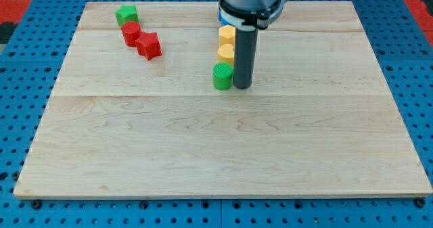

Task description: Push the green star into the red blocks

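Note:
The green star (126, 15) sits near the board's top left, touching the upper left of a red round block (131, 33). A red star (148, 45) lies just below right of that red block, touching it. My tip (242, 86) is far to the right of them, near the board's middle, right beside a green round block (222, 76), on its right side.
Two yellow blocks (226, 34) (225, 52) stand in a column just above the green round block, left of the rod. The wooden board (223, 153) rests on a blue pegboard table (20, 86).

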